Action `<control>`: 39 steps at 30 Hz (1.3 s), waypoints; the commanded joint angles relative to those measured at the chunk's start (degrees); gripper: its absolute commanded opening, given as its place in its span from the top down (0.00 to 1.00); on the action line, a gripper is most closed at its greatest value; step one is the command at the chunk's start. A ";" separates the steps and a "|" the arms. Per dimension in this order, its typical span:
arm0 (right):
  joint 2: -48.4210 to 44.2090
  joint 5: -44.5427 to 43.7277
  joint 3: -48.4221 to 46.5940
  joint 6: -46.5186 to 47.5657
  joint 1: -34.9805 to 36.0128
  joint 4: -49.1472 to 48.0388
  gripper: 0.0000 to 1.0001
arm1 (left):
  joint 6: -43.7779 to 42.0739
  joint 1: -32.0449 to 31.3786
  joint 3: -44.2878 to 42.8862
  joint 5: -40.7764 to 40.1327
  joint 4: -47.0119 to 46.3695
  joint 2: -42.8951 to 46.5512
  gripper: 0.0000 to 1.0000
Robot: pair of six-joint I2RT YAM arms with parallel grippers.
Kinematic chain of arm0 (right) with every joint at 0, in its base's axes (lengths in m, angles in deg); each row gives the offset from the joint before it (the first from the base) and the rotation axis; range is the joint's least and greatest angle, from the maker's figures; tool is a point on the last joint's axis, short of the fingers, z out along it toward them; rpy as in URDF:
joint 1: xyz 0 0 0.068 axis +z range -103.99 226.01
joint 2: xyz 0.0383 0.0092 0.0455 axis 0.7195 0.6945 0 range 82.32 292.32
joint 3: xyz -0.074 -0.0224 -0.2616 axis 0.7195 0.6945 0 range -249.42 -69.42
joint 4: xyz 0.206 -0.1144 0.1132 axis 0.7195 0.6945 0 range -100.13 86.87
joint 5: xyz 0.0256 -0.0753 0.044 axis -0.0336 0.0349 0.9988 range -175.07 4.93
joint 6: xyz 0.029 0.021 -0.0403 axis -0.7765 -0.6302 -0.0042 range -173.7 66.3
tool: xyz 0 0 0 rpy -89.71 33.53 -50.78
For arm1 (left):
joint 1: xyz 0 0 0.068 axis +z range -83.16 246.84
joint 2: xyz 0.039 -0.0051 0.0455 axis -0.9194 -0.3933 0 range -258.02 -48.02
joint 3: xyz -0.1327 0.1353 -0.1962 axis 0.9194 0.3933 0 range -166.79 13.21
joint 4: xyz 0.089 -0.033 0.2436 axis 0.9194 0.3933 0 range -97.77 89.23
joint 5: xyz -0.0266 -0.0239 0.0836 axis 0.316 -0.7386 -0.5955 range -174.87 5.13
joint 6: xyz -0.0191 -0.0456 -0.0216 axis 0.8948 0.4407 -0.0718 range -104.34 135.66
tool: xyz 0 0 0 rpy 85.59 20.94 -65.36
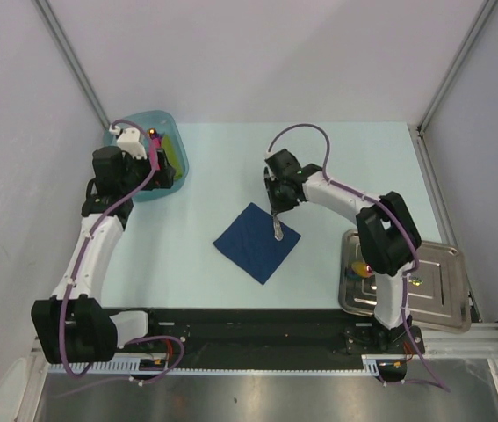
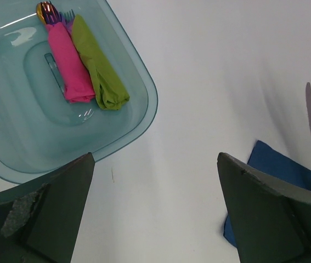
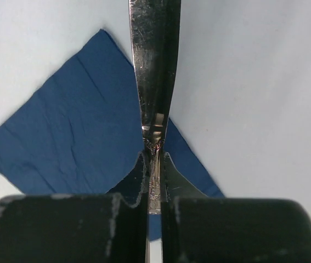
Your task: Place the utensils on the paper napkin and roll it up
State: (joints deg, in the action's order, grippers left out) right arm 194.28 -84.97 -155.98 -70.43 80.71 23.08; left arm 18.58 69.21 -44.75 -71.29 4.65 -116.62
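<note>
On the far left, your left gripper (image 2: 155, 159) hung over the near edge of the light blue-green tub (image 2: 12, 137). Its two fingers (image 2: 51, 219) were spread wide apart, and they held nothing. Inside the tub lay a pink roll (image 2: 67, 66) and a green roll (image 2: 97, 71), side by side and touching. A shiny gold and purple tip (image 2: 46, 10) stuck out at the top of the pink roll.

In the middle of the table (image 1: 213, 167), the paper napkin (image 1: 244, 246) lay flat. It was dark blue, with one corner pointing at you.

Your right gripper (image 3: 154, 164) was above the far right side of the napkin. Its fingers were pressed tight on a long silver utensil (image 3: 154, 66), pinching it near the middle. One end of the utensil stuck out over the napkin. You could not tell from the pictures if its tip touched the paper.

On the far right, near you, sat the shiny steel tray (image 1: 442, 299). Some small utensils (image 1: 360, 268) with orange-gold and red lay in its left part, half hidden behind your right arm.
</note>
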 commanded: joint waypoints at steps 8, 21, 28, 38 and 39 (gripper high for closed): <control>5.46 -7.23 -9.32 -10.16 7.75 0.62 1.00 | -0.02 0.00 1.52 1.09 -2.32 2.41 0.00; 8.10 -4.23 -9.94 -10.07 9.86 1.94 1.00 | 0.95 0.00 6.27 1.36 -2.05 8.04 0.00; 8.97 -2.82 -10.11 -12.53 8.63 3.08 1.00 | 1.74 0.00 6.98 2.15 -2.32 8.22 0.00; 10.73 -2.30 -10.99 -14.38 8.46 4.40 1.00 | 1.48 0.09 6.89 1.97 -1.35 7.78 0.00; 11.26 -2.12 -11.17 -14.29 8.46 4.49 1.00 | 1.48 0.00 6.89 1.89 -1.44 7.78 0.00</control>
State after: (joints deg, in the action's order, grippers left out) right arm 204.45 -87.35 -164.48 -83.35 89.30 26.76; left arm 19.28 69.23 -38.06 -70.54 3.96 -109.62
